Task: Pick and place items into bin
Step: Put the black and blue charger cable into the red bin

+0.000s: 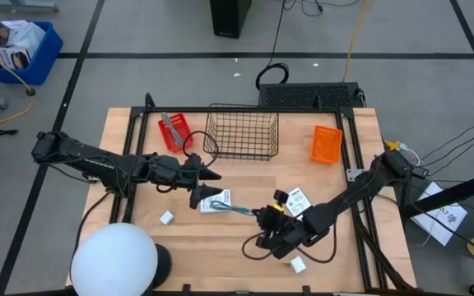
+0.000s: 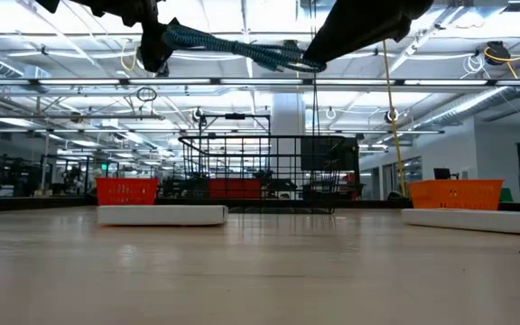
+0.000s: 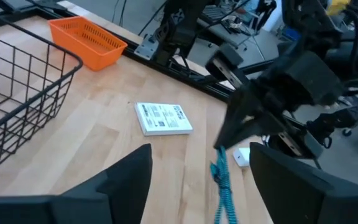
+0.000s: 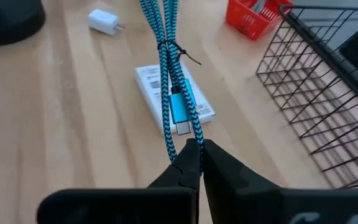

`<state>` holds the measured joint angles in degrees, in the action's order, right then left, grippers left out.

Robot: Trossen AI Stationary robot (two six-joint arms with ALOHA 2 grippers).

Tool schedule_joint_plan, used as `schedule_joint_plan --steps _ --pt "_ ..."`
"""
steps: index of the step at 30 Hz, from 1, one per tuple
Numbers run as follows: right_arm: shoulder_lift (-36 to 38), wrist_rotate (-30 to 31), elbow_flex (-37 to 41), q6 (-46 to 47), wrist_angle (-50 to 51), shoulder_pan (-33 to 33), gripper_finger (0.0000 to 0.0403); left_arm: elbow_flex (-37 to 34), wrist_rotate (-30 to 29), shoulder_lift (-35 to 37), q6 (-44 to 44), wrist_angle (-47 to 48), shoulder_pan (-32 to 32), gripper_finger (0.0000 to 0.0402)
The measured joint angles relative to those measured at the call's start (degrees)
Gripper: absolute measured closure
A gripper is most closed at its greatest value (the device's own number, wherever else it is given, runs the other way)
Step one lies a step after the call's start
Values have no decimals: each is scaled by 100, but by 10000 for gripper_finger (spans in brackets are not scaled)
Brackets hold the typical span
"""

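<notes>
A teal-blue braided cable (image 1: 239, 210), bundled and tied, hangs in the air between my two grippers above the table's middle. My right gripper (image 4: 194, 149) is shut on one end of it. The cable's other end runs in between the part-open fingers of my left gripper (image 3: 201, 180). Below it a flat white printed packet (image 4: 154, 93) lies on the wood. A second packet (image 1: 299, 199) lies to its right. One small white cube (image 1: 167, 218) sits near the left front, another (image 1: 297, 265) near the front edge. The wire bin (image 1: 241, 131) stands at the back. My right gripper pinches the cable bundle's end (image 4: 188, 140), just past its blue plug, between its two fingertips, slanting down from the table's right. The fingers lie along the cable, which is lifted clear of the table. Whether my left gripper touches the cable, I cannot tell.
A red basket (image 1: 174, 130) with a grey metal tool stands left of the wire bin, an orange basket (image 1: 327, 144) to its right. A white dome lamp (image 1: 113, 259) fills the front left corner. Black cords loop over the wood under my right arm.
</notes>
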<state>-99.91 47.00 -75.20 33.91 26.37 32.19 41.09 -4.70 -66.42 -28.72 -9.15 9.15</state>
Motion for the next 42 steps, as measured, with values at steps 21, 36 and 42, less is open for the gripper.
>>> schedule_joint_plan --steps 21,36,42 --pt "169 272 0 -994 -422 -766 402 -1 21 1 162 48 63 157" --pt "642 414 0 -1287 -686 -491 402 -1 21 1 202 112 66 158" --pt "674 386 0 -1265 -668 -472 402 -1 21 1 200 129 66 158"
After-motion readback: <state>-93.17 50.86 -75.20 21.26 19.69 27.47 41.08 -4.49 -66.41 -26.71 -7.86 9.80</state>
